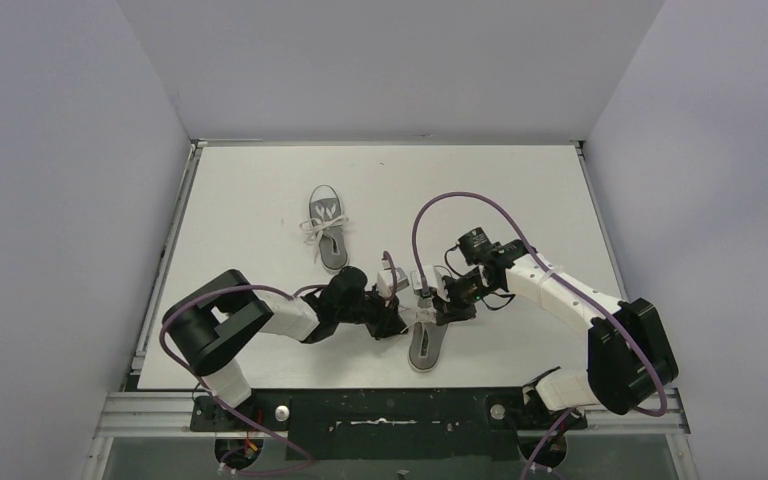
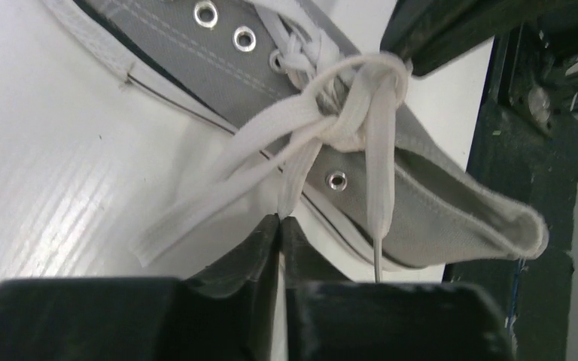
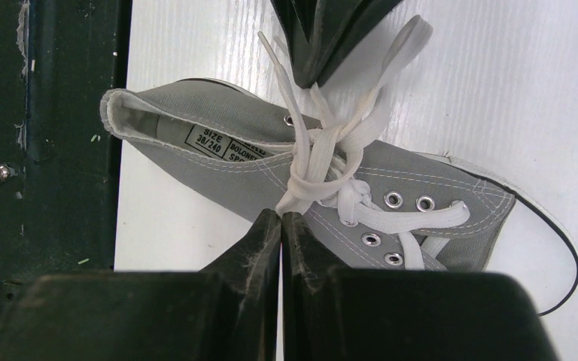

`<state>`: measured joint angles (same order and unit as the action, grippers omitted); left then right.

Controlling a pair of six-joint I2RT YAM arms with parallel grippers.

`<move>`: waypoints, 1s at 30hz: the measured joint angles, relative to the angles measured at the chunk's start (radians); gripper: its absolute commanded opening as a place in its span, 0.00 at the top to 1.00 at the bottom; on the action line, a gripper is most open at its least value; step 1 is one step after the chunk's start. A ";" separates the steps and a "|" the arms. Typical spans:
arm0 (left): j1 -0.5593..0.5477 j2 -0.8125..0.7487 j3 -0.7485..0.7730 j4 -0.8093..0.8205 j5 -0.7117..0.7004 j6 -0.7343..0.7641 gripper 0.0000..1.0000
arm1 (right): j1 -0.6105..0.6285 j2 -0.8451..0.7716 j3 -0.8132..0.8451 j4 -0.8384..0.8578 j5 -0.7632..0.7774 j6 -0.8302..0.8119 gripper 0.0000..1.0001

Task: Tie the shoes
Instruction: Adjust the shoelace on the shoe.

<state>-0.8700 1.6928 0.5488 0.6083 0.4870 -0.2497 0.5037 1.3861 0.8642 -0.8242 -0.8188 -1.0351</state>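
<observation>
From above, the two shoes sit well apart on the white table (image 1: 260, 200). The far shoe (image 1: 328, 228) is off on its own toward the back-left, with its laces in a bow. The near shoe (image 1: 422, 345) is close to the black base rail (image 1: 390, 410), sandwiched between the two arms, with its heel pointing at the rail. From up there that shoe is mostly a grey sliver under black hardware, so you can't really tell what the grippers are doing.

The wrist cams are where it gets interesting. On the left wrist cam, the left gripper (image 2: 280, 224) has its fingers pinched right together on a strand of the white lace (image 2: 295, 177), which runs straight up into the knot (image 2: 346, 128). A flat loose loop trails off to the side on the table, and another end hangs down past the shoe's collar. The other arm's black fingers poke in at the top corner, just beside the knot.

The right wrist cam shows the same knot from the opposite side. The right gripper (image 3: 281, 218) is clamped tight too, nipping the lace where it wraps down off the knot. Only this view shows inside the shoe: there's a size label (image 3: 212, 140) reading 38/240 on the grey lining, plus a row of metal eyelets (image 3: 393, 199) toward the toe. The shoe looks tipped onto its side here, which the overhead doesn't really show.
</observation>
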 measured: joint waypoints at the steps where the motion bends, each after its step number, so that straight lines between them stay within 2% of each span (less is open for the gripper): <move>1: -0.001 -0.004 -0.011 -0.001 -0.001 0.000 1.00 | 0.000 0.000 0.000 0.000 0.000 0.000 1.00; 10: -0.002 -0.180 -0.142 -0.091 -0.027 -0.013 1.00 | -0.007 0.000 0.000 0.002 0.000 0.000 1.00; 19: -0.002 -0.387 -0.209 -0.230 -0.058 -0.111 1.00 | -0.020 0.000 0.000 0.005 -0.001 -0.001 1.00; 30: -0.002 -0.463 -0.291 -0.324 -0.061 -0.245 1.00 | -0.020 0.006 0.000 0.005 -0.002 -0.008 1.00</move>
<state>-0.8719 1.2297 0.2577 0.2840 0.4259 -0.4942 0.4839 1.3918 0.8642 -0.8196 -0.8207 -1.0435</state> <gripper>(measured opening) 0.004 0.025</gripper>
